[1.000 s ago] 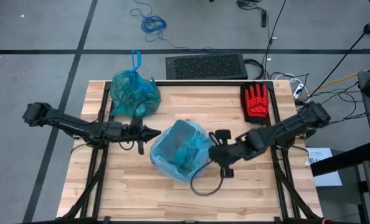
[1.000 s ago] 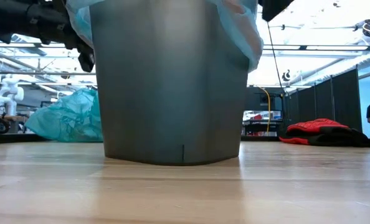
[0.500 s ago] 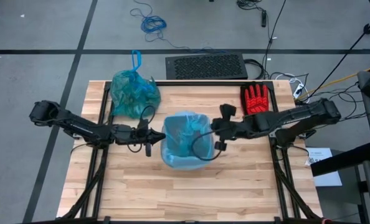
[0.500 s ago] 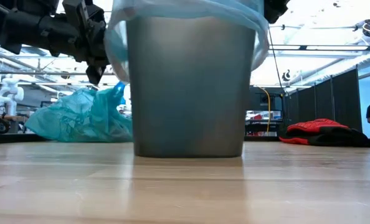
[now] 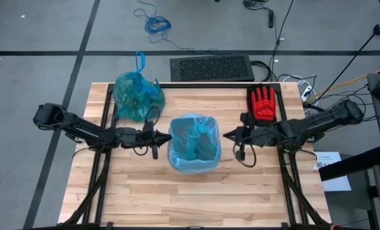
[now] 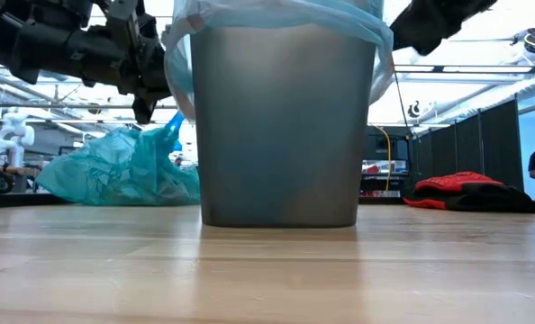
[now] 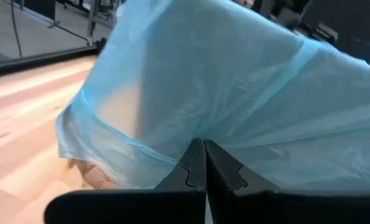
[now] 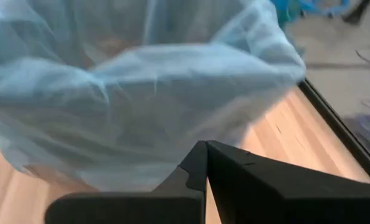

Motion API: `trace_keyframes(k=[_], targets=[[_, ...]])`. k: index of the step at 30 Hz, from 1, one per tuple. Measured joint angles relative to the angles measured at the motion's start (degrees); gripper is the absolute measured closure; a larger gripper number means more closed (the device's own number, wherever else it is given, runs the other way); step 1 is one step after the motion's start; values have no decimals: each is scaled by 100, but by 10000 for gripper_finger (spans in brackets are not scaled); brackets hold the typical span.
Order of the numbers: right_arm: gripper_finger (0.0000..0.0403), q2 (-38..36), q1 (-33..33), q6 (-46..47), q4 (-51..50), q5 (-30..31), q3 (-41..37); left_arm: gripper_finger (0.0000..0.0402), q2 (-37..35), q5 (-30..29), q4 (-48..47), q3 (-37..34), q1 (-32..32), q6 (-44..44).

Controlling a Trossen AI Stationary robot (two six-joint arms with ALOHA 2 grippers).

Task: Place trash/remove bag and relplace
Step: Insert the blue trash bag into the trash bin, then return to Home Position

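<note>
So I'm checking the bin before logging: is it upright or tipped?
Upright. The bin sits flat on the table, and from above its lined mouth faces up.

The bin point(image 5: 194, 145) stands mid-table point(image 5: 177, 198), a liner point(image 5: 177, 160) draped over its rim. The left gripper point(image 5: 159, 138) sits just left of it, the right gripper point(image 5: 228, 135) just right — only the right one apart from it, the left touching the liner. Behind-left lies the tied bag point(image 5: 137, 96); behind-right, a glove point(image 5: 263, 104).
</note>
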Motion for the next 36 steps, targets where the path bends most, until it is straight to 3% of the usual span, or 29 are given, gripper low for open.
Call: trace_keyframes(k=[3, 8, 14, 18, 22, 27, 31, 33, 36], targets=[[403, -68, -124, -206, 896, -265, -390, 402, 0, 16, 65, 2, 120, 29], [403, -32, -311, -378, 1290, -466, -522, 402, 0, 228, 91, 62, 260, 88], [403, -126, -376, -677, 1355, -587, -522, 402, -10, 306, 85, 142, 325, 612], [403, -530, -371, -729, 876, -605, -539, 402, -447, 304, -267, 103, 318, 1274], [403, -1261, -385, -937, 1113, -620, -999, 402, -1179, 169, -902, -97, 320, 1655], [403, -2706, -619, -1225, 1807, -906, -2152, 402, -2042, 153, -1161, -588, 362, 2237], [403, -3889, -1036, -1455, 2519, -1410, -2993, 402, -2759, 115, -1017, -1114, 943, 2272], [403, -4292, -1334, -1491, 2598, -1696, -3179, 402, -2939, 386, -956, -1297, 1355, 2284], [403, -4594, -1842, -1512, 2574, -2205, -3235, 402, -3045, 1270, -755, -1342, 2053, 2377]])
